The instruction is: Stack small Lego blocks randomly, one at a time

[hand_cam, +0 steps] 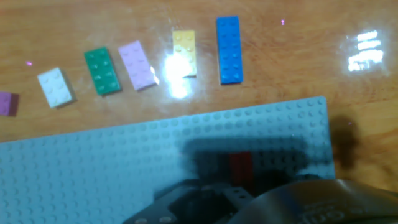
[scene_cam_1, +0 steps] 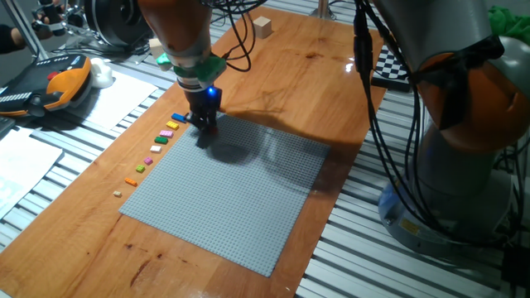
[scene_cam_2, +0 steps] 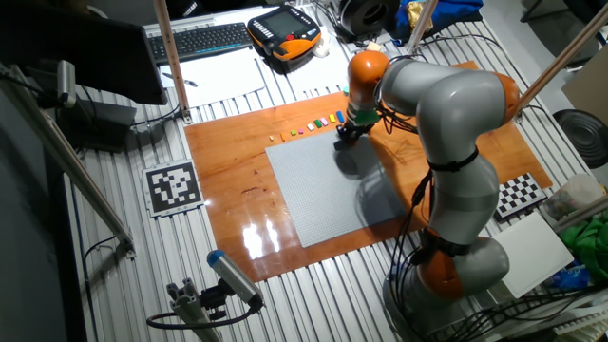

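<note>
One red block (hand_cam: pixel 240 167) sits under the gripper (scene_cam_1: pixel 204 131), low on the grey baseplate (scene_cam_1: pixel 240 207); placing seems in hand. Jaws hidden, I cannot tell. Next, close the jaws.

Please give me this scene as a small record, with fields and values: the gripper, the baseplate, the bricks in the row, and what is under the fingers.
gripper: low over the baseplate corner nearest the brick row; jaw state unclear
baseplate: grey studded plate flat on the wooden table
row beside the plate, hand view: blue brick, yellow brick, pink brick, green brick, white brick
under the fingers: red brick in shadow on the plate; grasp unclear
</note>
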Controlling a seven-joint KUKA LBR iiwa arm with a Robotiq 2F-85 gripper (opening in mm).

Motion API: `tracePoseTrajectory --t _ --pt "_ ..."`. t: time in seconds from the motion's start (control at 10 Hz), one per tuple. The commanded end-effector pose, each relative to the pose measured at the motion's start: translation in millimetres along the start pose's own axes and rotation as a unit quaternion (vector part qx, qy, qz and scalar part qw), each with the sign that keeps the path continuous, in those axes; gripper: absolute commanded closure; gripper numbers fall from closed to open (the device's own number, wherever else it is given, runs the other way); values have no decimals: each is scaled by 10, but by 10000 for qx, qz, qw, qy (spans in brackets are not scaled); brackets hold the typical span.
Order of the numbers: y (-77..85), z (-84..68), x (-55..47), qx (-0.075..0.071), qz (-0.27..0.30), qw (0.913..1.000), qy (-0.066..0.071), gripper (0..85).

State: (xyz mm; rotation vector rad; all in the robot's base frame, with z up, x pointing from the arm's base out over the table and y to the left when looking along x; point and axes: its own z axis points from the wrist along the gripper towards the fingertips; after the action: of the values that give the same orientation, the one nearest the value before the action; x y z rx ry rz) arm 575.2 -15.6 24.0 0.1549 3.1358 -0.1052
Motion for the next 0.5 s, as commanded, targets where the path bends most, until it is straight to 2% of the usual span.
tracePoseTrajectory --t 0.0,0.3,0.4 --pt "10 -90 -82 -7 -4 10000 -95 340" --pt "27 -224 -93 -75 -12 10000 -3 340" --pt "41 -262 -91 -79 -51 9999 35 510"
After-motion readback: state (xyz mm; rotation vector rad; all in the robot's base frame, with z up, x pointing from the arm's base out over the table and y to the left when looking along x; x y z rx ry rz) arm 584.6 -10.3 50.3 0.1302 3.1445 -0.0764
